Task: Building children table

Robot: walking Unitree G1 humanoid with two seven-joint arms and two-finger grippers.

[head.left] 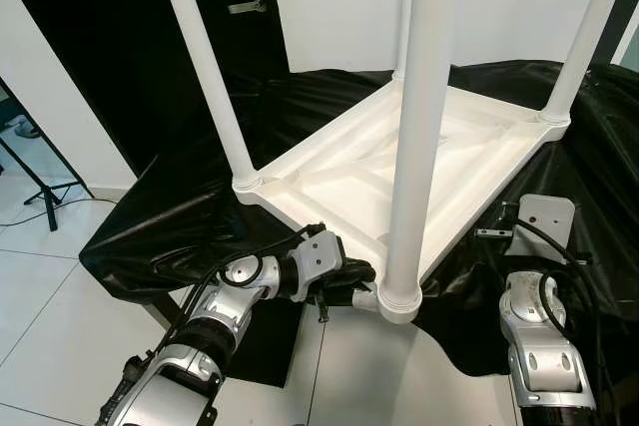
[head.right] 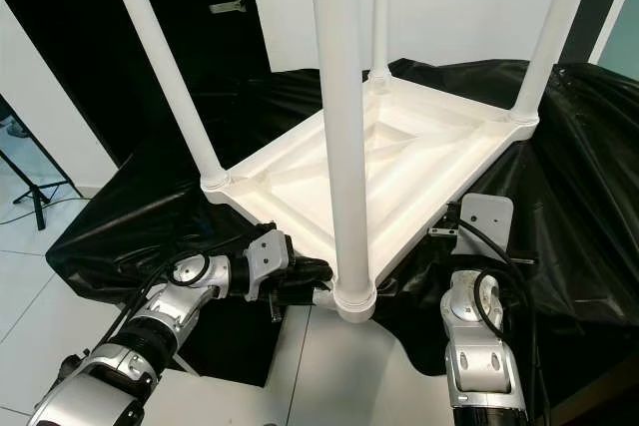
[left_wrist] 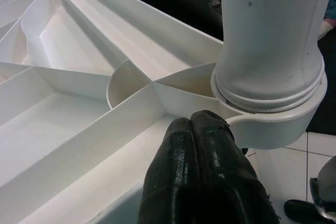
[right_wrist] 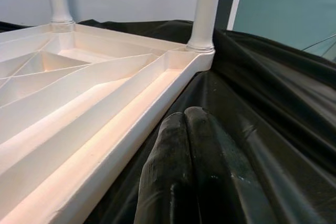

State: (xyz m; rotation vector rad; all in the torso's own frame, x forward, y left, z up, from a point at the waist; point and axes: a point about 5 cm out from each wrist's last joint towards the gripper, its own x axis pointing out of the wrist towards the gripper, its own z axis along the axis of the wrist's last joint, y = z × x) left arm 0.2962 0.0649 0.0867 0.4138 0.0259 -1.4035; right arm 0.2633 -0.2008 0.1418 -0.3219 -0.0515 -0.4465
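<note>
A white plastic children's table (head.left: 399, 162) lies upside down on a black sheet, its ribbed underside facing up. Four white legs stand in its corner sockets; the nearest leg (head.left: 419, 127) rises from the front corner socket (head.left: 399, 298). My left gripper (head.left: 361, 274) is shut, its black fingertips (left_wrist: 202, 129) pressed against the table's rim right beside that socket. My right gripper (right_wrist: 185, 121) is shut too, lying on the black sheet (right_wrist: 262, 124) along the table's right edge (right_wrist: 121, 129), with the wrist (head.left: 539, 221) at the table's right side.
The black sheet (head.left: 170, 216) drapes over a low support and hangs to the white tiled floor (head.left: 50, 286). A dark door with a handle (head.left: 247, 2) stands behind on the left, a white wall behind. A tripod's legs (head.left: 40, 187) stand at far left.
</note>
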